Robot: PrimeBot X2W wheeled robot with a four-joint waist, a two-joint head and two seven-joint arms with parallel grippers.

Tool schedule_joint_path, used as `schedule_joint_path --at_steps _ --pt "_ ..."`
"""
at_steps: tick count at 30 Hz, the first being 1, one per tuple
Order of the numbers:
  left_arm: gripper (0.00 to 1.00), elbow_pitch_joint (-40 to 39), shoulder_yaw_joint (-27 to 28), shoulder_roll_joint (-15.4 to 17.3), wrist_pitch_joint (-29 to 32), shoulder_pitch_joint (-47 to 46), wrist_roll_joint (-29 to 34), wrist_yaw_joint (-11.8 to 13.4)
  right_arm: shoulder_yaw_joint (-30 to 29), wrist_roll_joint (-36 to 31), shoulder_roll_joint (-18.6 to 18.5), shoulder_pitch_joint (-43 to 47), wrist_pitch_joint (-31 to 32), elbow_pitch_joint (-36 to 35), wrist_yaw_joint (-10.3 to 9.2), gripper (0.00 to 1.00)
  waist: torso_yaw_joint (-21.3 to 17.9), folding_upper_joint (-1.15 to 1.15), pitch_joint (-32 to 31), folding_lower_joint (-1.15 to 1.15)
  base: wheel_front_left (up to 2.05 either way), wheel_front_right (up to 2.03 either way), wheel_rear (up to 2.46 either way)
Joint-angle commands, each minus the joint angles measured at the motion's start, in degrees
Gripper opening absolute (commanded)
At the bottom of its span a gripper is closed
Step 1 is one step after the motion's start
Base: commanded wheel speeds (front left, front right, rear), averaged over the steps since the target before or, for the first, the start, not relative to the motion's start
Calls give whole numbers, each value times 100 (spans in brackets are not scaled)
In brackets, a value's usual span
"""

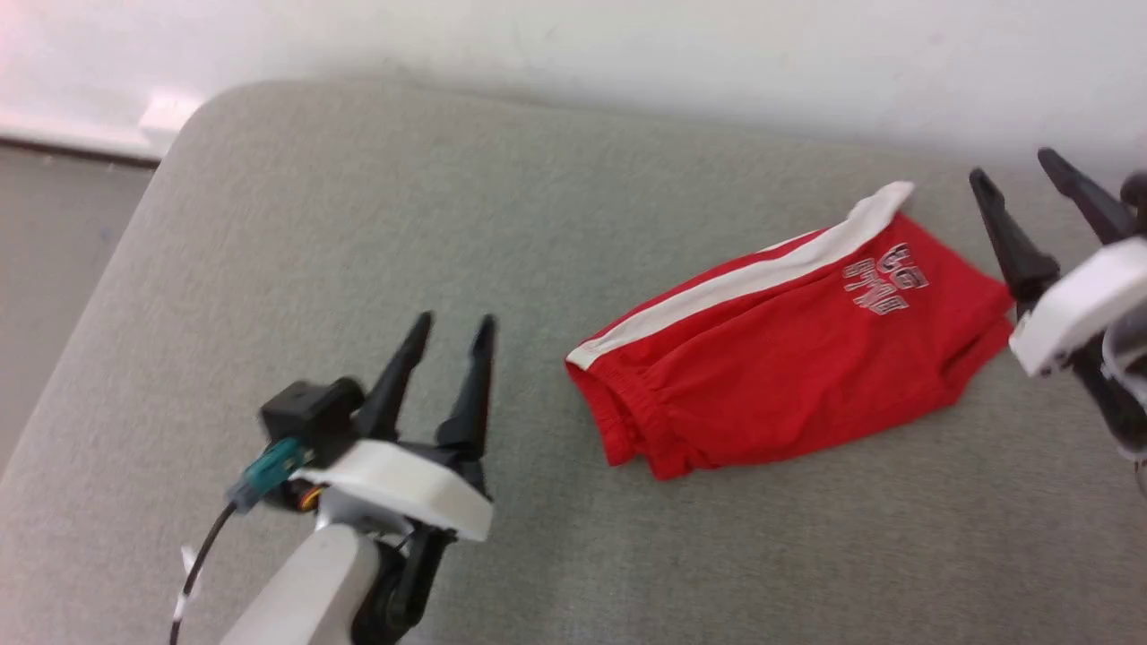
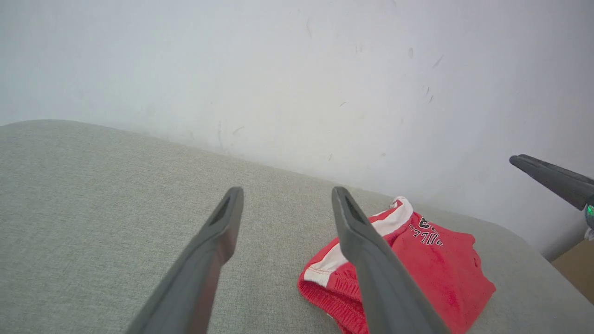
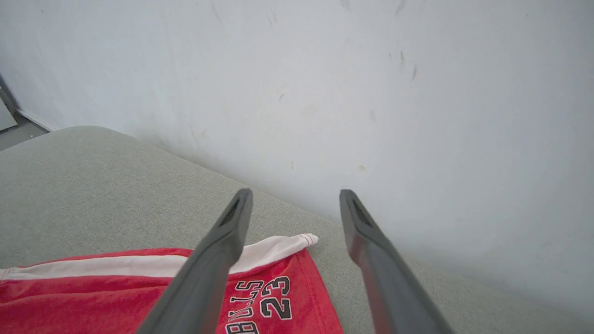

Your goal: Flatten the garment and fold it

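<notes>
The garment (image 1: 789, 349) is a pair of red shorts with a white side stripe and "BULLS 23" lettering, lying folded on the grey cushion (image 1: 358, 269) right of centre. It also appears in the left wrist view as the garment (image 2: 441, 260) and in the right wrist view as the garment (image 3: 93, 292). My left gripper (image 1: 452, 329) hangs open to the left of the waistband, apart from it. My right gripper (image 1: 1017, 172) is open above the leg-hem end, holding nothing. Between the left fingers (image 2: 227, 218) I see bare cushion. The right fingers (image 3: 236, 218) hover over the hem corner.
The grey cushion ends in a rounded corner at the far left, with a floor strip (image 1: 54, 233) beyond it. A white wall (image 1: 627, 45) runs right behind the cushion. A brown patch (image 2: 575, 269) lies past the cushion's right end.
</notes>
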Motion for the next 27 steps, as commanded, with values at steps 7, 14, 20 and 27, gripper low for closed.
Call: schedule_joint_path --at_steps 7,14,20,27 --pt "100 -377 631 -78 -27 791 610 215 -673 -608 439 1081 -785 -551 -5 100 -639 0 -691 2 0 0 0" --pt "100 -191 565 -263 90 1395 876 242 -1838 -1225 1388 2573 -880 -1553 -5 100 -852 0 -826 2 0 0 0" --pt "100 209 173 -346 910 1425 632 60 -2337 -1610 2113 3492 -781 -2364 -5 100 -1112 0 -705 2 0 0 0" --pt "100 327 93 -467 1405 1009 487 41 -2465 -1726 2255 3648 -561 -2818 -5 100 -1437 0 -355 2 0 0 0"
